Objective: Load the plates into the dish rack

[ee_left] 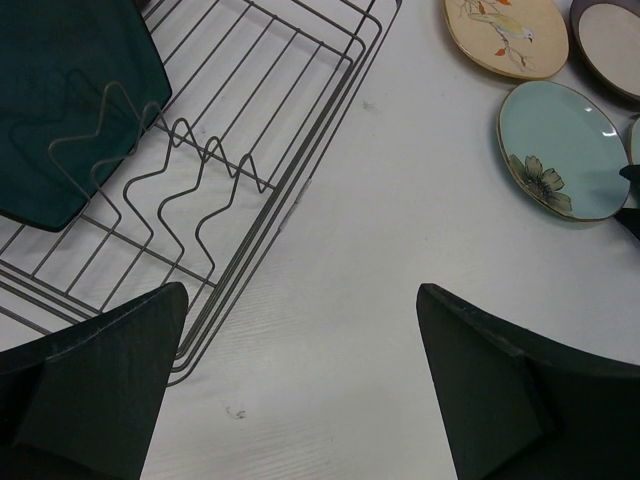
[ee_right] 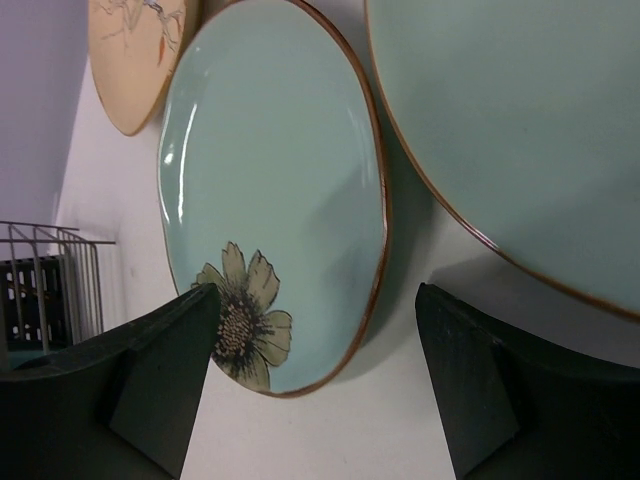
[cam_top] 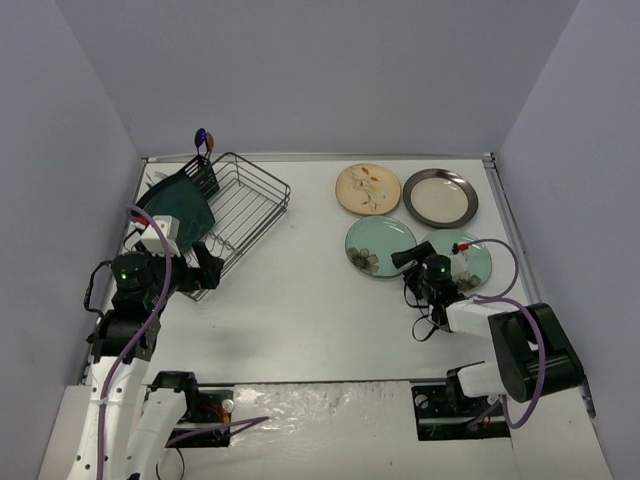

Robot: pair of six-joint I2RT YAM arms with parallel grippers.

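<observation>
Working partway through the load, well short of done. Counting the teal plate (ee_left: 70, 100) as racked: leaning among the wavy dividers at one end of the rack (cam_top: 262, 192), near the cutlery holder (cam_top: 205, 180). Judging that dark shape as possibly two teal squares resting one against the other, but failing to tell them apart from these views.

Leaving four round plates lying flat on the worktop (cam_top: 300, 310), well apart from the rack, over on the right. Noting the cream plate (cam_top: 368, 188) and the beige plate (cam_top: 440, 197) side by side at the back. Noting the two flowered mint plates (ee_right: 520, 110) in front of them, just beside each other, rims nearly touching.

Going for the left flowered plate now. Holding the right fingers (ee_right: 520, 400) spread, low at that plate's near rim, one to each side of the rim by the flower print in the wrist view. Pinching nothing yet, as far as the pictures show. Reckoning this as the approach to a grasp, with the rim lying close to the worktop and needing a careful bite to lift.

Hanging the left fingers (ee_left: 90, 380) spread wide and empty above the rack's near edge, with bare worktop and wire showing between them.

Judging the remainder as four lifts and four placements into the free divider slots, starting with the left flowered plate.
</observation>
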